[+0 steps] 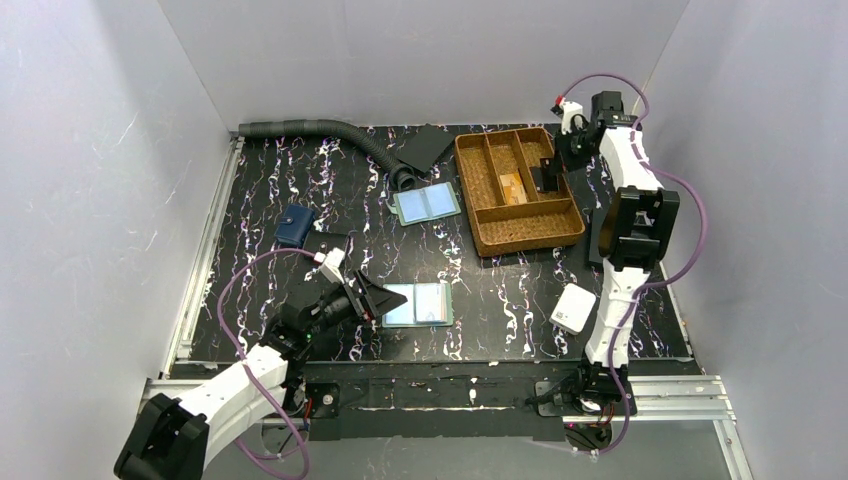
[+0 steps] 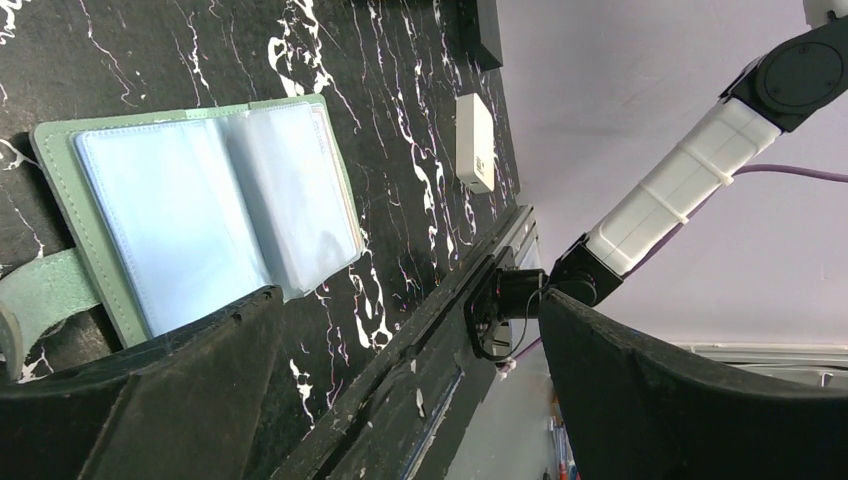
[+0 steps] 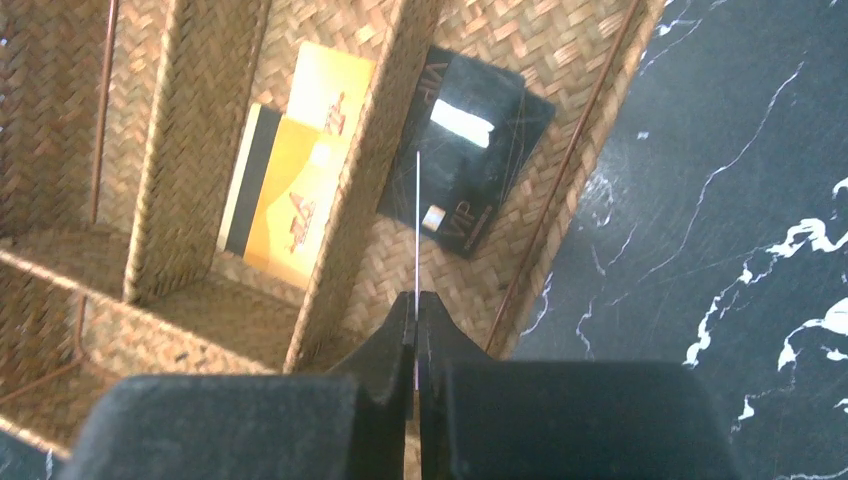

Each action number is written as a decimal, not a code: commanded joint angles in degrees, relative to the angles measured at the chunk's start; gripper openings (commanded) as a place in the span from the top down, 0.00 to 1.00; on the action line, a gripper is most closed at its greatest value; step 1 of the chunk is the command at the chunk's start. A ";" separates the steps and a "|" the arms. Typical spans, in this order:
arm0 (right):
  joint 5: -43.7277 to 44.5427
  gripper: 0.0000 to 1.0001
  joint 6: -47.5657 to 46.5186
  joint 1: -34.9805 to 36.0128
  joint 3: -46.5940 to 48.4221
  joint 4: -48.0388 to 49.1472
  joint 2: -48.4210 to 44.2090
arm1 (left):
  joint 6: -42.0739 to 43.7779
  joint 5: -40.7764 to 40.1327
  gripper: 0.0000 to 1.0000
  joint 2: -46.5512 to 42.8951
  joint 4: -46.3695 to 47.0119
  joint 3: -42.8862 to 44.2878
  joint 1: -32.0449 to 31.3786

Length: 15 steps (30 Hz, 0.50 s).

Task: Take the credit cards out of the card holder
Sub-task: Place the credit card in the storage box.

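While a card is pinched edge-on by the right end effector — left end effector spread wide, empty — it could be snagged on a basket divider.

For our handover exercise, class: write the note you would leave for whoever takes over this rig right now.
Left gripper: open, beside the tab edge of the card holder, which lies open.
Right gripper: shut on a thin card, edge-on above the wicker tray.
Done: yellow cards and black cards lie in neighbouring tray compartments.
Left: release the held card; check the holder's sleeves, whose contents are unclear.
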 commanded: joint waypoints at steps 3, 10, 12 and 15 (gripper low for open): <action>1.67 0.93 -2.37 2.39 7.39 -7.61 4.40 | 1.39 1.40 0.02 1.08 -0.34 0.34 0.45; 18.25 0.63 0.85 3.18 8.87 -0.27 1.33 | 0.36 1.75 0.02 -0.76 -0.43 -0.01 0.47; 19.65 0.61 0.62 3.18 7.41 1.17 -0.93 | 0.26 1.87 0.02 -0.76 -0.51 0.10 0.49; 18.99 0.61 0.58 3.18 6.45 1.20 -2.53 | 0.00 1.79 0.02 -0.84 -0.51 0.02 0.44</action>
